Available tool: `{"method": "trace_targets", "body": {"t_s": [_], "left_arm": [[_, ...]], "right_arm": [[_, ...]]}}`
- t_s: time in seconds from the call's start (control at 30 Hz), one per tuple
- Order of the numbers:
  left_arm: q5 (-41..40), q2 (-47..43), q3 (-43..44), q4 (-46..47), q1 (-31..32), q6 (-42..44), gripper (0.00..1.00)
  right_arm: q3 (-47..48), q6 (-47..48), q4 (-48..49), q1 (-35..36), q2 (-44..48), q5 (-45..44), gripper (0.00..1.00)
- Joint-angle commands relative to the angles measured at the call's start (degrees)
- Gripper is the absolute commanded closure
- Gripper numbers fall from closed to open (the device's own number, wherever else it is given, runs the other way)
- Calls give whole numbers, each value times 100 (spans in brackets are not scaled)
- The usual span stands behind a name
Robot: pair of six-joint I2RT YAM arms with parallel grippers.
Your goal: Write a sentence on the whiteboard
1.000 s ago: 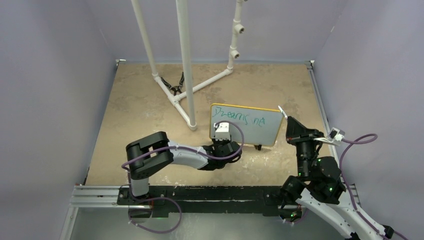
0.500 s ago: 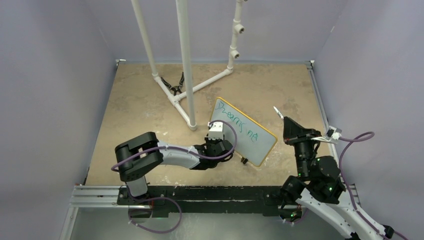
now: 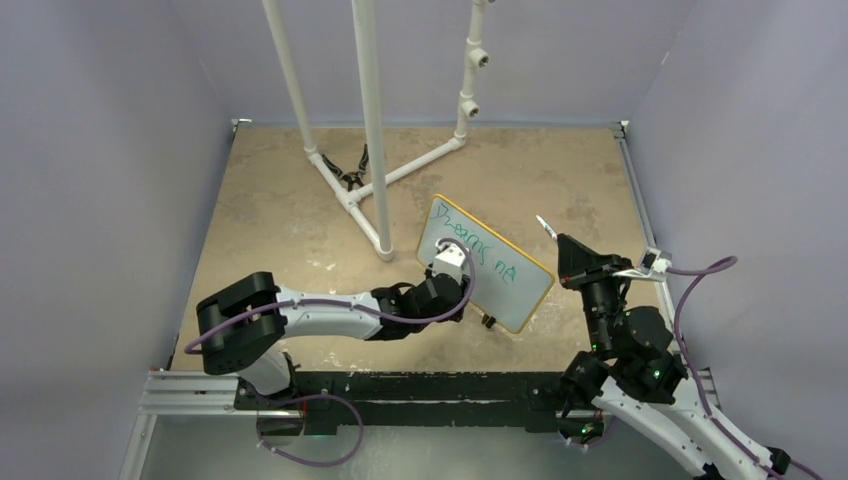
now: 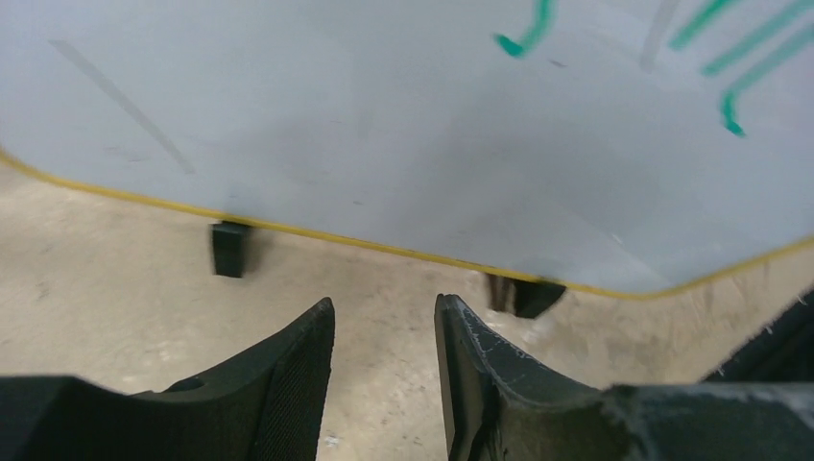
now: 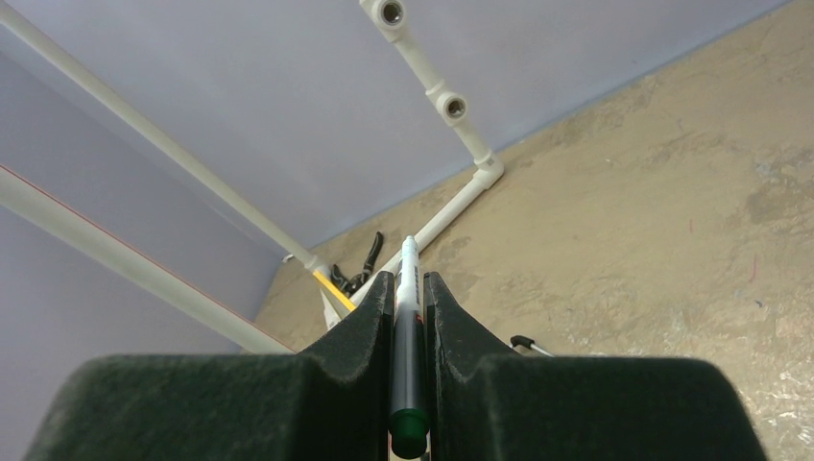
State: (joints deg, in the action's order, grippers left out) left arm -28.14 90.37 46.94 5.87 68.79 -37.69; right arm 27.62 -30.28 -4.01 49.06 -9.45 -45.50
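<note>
Whiteboard [image 3: 512,298] newly askew, txt [image 3: 470,238] "Dreams ne"

Left pincer [image 4: 384,322] parted, right pincer [image 5: 408,286] gripping marker [image 5: 407,327]

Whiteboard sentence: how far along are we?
Done: green lettering on the whiteboard reads roughly "Dreams ne", one line only. In hand: the right hand grips the marker, tip off the board; the left hand sits open by the board's bottom edge, not touching it. Left: the rest of the sentence.
</note>
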Motion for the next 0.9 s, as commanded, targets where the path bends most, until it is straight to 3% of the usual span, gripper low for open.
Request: {"method": "trace_targets", "body": {"t_s": [0.0,0.43,0.63,0.87], "left_arm": [[1132,279,101,719,141,611,61],[2461,1703,661,1865,212,573,70],[2145,2161,821,1950,214,314,78],[1668,2599,1225,2139,205,-48,78]], "right_arm": [[118,-83,4,-10,-57,30,100],[361,80,157,-10,-157,-198,100],[371,136,192,-10,-107,-245,100],[376,145,116,-10,-27,-321,100]]}}
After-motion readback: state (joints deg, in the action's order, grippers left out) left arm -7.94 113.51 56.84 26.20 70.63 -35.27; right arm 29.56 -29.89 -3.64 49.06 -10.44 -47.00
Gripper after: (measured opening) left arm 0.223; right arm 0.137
